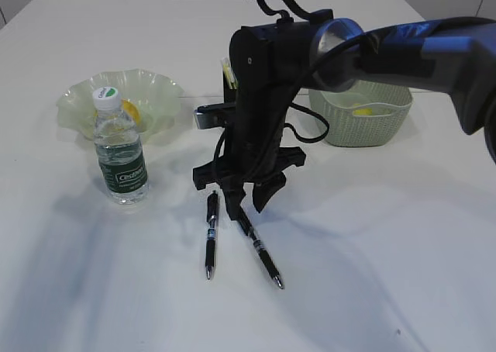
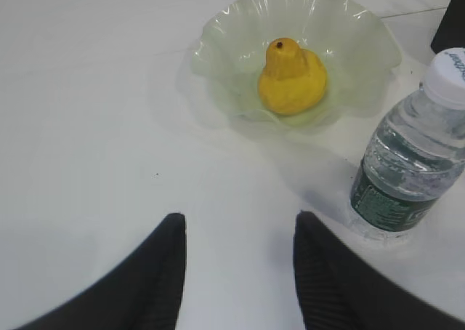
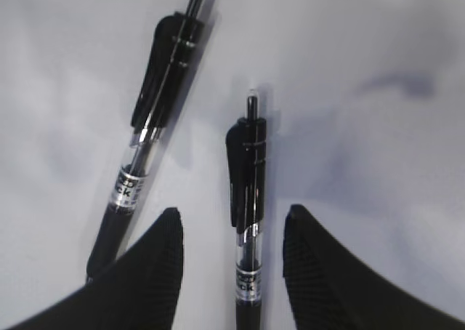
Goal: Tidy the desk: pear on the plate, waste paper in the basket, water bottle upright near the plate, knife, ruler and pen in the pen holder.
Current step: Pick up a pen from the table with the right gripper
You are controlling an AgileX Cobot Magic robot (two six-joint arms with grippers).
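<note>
— White desk (image 1: 372, 259) fills the scene, with a tiled wall line behind it. What sits on it, counted?

— Two black click pens: one pen (image 1: 211, 236) lying nearly straight toward the camera, the other pen (image 1: 260, 251) slanted just beside it, their upper ends close together. One water bottle (image 1: 119, 149), upright, white cap on, just in front of the plate (image 1: 159, 88). One plate, pale green with a ruffled rim, and one yellow pear (image 2: 290, 75) resting in it. One sage-green basket (image 1: 364, 123) at the right, with something yellow inside that cannot be made out. One black pen holder (image 1: 229, 88) behind the arm, mostly hidden, a pale strip showing above its edge.

— And the arms?

— One arm shows in the exterior view, reaching in from the right and bent steeply downward. Its right gripper (image 3: 232, 264) points at the desk over the slanted pen; the wrist view shows that pen lying between the parted jaws, neither finger (image 3: 145, 272) visibly touching it, so it holds nothing.

— The other one?

— The left gripper (image 2: 240, 264) appears only in its own wrist view, jaws apart and empty, hovering over bare desk, facing the plate with the bottle at its right.
</note>
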